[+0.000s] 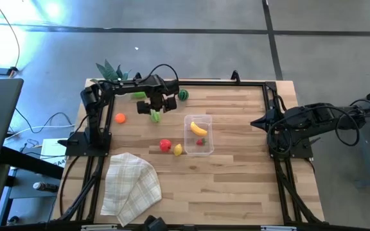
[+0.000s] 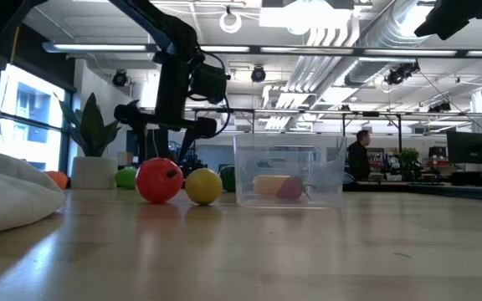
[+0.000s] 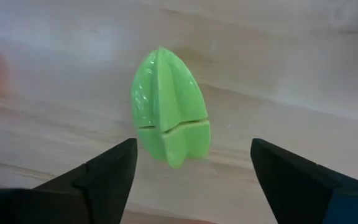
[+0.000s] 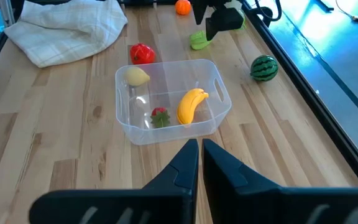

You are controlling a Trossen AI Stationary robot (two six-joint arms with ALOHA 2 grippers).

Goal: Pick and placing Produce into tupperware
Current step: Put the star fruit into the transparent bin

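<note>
My left gripper [image 3: 191, 158] is open and hovers just above a light green ridged toy fruit [image 3: 169, 112], which lies on the wooden table [image 1: 236, 179]; one finger stands on each side of it, neither touching. From above, the gripper [image 1: 157, 108] sits over this fruit [image 1: 154, 117]. The clear tub [image 1: 198, 135] stands mid-table with a yellow banana [image 4: 191, 104] and a small red strawberry [image 4: 160, 116] inside. A red piece [image 1: 165, 145] and a yellow lemon [image 1: 178, 149] lie to the left of the tub. My right gripper [image 4: 201, 158] is shut and parked at the table's right edge.
An orange piece [image 1: 120, 118], a striped dark green melon [image 1: 183, 95] and another light green piece [image 1: 138, 95] lie near the far left of the table. A checked beige cloth [image 1: 130, 183] lies crumpled at the near left. A spiky plant [image 1: 111, 70] stands at the far-left corner.
</note>
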